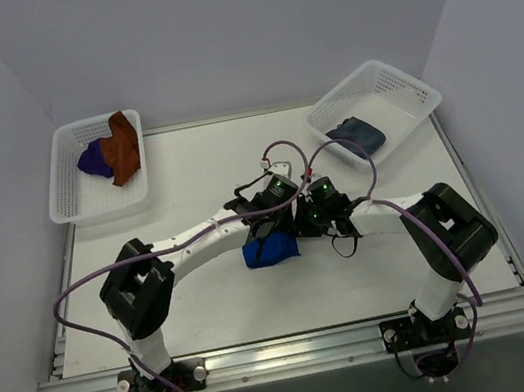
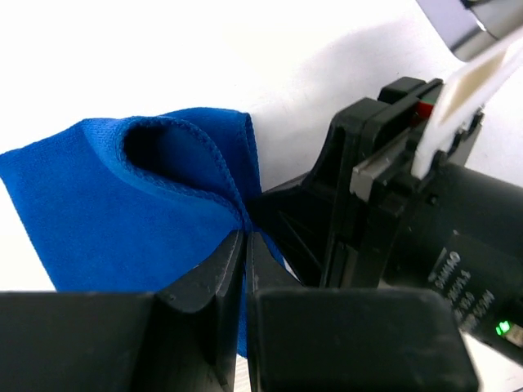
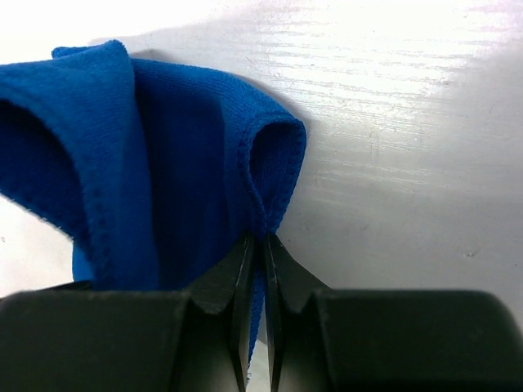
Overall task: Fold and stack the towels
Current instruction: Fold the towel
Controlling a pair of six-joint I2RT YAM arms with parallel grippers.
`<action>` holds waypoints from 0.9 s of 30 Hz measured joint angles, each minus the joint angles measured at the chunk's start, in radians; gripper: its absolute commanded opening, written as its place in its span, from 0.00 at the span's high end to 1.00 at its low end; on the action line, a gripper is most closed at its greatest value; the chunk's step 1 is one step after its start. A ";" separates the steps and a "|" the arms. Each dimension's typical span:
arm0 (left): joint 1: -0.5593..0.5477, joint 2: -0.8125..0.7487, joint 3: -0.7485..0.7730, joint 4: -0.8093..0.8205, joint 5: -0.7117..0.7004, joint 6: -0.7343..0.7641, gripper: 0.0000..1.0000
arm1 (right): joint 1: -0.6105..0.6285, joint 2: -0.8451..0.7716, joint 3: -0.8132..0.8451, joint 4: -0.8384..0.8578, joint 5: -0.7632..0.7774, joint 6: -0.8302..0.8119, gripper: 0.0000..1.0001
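**A:** Middle of the counter (image 1: 210,302), and both arms are down on the blue towel (image 1: 270,251)!

**B:** Left gripper (image 2: 245,245) is pinched tight on its hemmed edge. Right gripper (image 3: 257,245) is clamped on another fold of the same cloth, and the two wrists sit just beside each other.

**A:** Which step is this?

**B:** I'd call it the fold of the blue one, and late, because it's already folded small. The grey towel (image 1: 356,134) lies in the right basket (image 1: 404,79). The rust-brown towel (image 1: 122,148) and purple towel (image 1: 91,161) are in the left basket (image 1: 71,204).

**A:** How's the blue one lying?

**B:** It's a small folded rectangle, a touch wider left-to-right than front-to-back from above. The pinched edges rise into the jaws and the rest sags toward the counter.

**A:** Next move?

**B:** Probably the grips draw apart along that hem to pull it straight, neither one letting go, before anything more gets laid over.
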 measured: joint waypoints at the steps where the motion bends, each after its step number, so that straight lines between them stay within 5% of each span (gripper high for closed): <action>1: 0.000 0.009 0.008 -0.003 0.000 -0.003 0.98 | -0.003 -0.001 -0.001 0.000 -0.002 0.000 0.93; 6: 0.000 0.059 0.055 -0.040 0.011 -0.011 0.92 | -0.010 -0.007 -0.005 -0.002 -0.004 0.000 0.90; 11: 0.000 0.071 0.063 -0.047 0.055 -0.014 0.64 | -0.024 -0.016 -0.014 -0.003 -0.010 0.000 0.86; 12: 0.000 0.071 0.063 -0.048 0.063 -0.014 0.52 | -0.027 -0.020 -0.017 -0.003 -0.010 0.000 0.85; 18: 0.002 0.050 0.047 -0.062 0.094 -0.008 0.34 | -0.046 -0.036 -0.028 -0.014 -0.008 -0.003 0.84; 20: 0.001 0.021 0.024 -0.062 0.101 -0.005 0.17 | -0.052 -0.040 -0.029 -0.021 -0.005 -0.005 0.84; 22: 0.002 -0.014 0.003 -0.069 0.097 -0.005 0.04 | -0.056 -0.051 -0.032 -0.034 0.001 -0.007 0.76; 23: 0.002 -0.035 -0.007 -0.071 0.092 -0.005 0.06 | -0.057 -0.060 -0.034 -0.043 0.005 -0.010 0.71; 27: 0.002 -0.147 -0.048 -0.086 0.055 -0.005 0.06 | -0.058 -0.130 -0.045 -0.102 0.035 -0.028 0.29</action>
